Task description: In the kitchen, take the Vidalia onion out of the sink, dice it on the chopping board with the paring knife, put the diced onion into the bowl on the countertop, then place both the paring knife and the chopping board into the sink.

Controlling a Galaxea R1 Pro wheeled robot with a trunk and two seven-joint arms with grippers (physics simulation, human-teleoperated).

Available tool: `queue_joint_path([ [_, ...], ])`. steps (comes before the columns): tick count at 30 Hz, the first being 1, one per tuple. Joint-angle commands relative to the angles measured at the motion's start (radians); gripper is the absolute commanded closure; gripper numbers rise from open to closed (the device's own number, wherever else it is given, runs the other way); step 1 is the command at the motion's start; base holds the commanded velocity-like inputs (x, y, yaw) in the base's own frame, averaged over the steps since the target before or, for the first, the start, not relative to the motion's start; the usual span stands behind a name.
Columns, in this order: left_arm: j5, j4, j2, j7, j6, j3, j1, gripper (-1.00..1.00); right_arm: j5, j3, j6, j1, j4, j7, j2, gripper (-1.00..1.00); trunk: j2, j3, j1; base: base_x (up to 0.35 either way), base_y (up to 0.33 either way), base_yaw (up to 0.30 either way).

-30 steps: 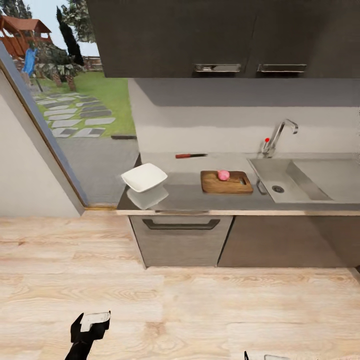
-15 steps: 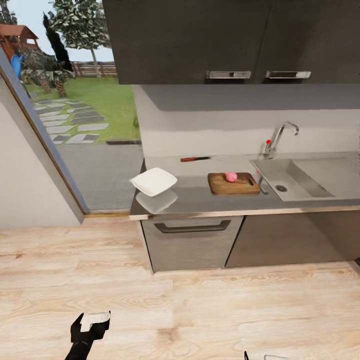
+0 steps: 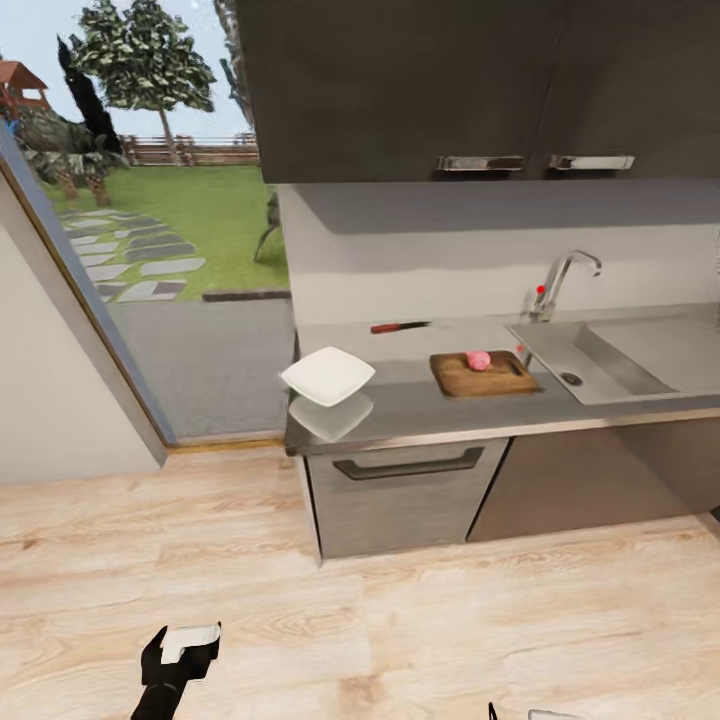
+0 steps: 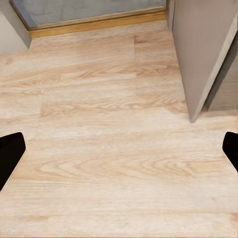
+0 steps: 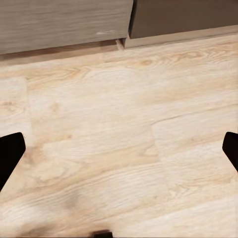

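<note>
The pinkish Vidalia onion [image 3: 478, 360] rests whole on the brown chopping board [image 3: 487, 377], which lies on the grey countertop [image 3: 420, 405] just left of the sink [image 3: 600, 368]. Behind the board, near the wall, lies the red-handled paring knife [image 3: 399, 327]. The white bowl [image 3: 327, 376] stands at the countertop's left end. Both arms hang low over the wooden floor, well short of the counter. My left gripper [image 3: 185, 640] [image 4: 119, 153] is open with nothing in it. In its wrist view, my right gripper [image 5: 119, 153] is open and empty too.
A chrome tap [image 3: 558, 282] with a red knob stands behind the sink. Dark wall cabinets [image 3: 480, 80] hang over the counter, grey cabinet fronts [image 3: 410, 490] below it. A large glass door [image 3: 150, 250] to the garden is at the left. Light wooden floor [image 3: 400, 630] lies between me and the counter.
The whole head picture has shifted, so the camera has moved; the counter now sits further right in it. Onion, board, knife and bowl keep their places. Both grippers hang as before.
</note>
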Motion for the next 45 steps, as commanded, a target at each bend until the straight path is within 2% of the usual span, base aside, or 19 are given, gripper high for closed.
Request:
queue_joint_path([
  [1, 0.000, 0.003, -0.001, 0.007, -0.004, -0.008, -0.001, -1.00, -0.006, 0.009, -0.003, -0.001, -0.001, -0.008, -0.001, -1.00, -0.002, 0.000, 0.001, 0.083, 0.333, -0.115],
  [22, -0.001, 0.003, -0.001, 0.006, -0.004, -0.008, -0.001, -1.00, -0.006, 0.008, -0.003, -0.001, -0.001, -0.008, -0.001, -1.00, -0.002, 0.033, 0.001, 0.085, 0.333, -0.115],
  [45, -0.001, 0.003, -0.001, 0.005, -0.004, -0.008, -0.001, -1.00, -0.006, 0.008, -0.003, -0.001, -0.001, -0.008, -0.001, -1.00, -0.002, 0.069, 0.001, 0.012, 0.333, -0.115],
])
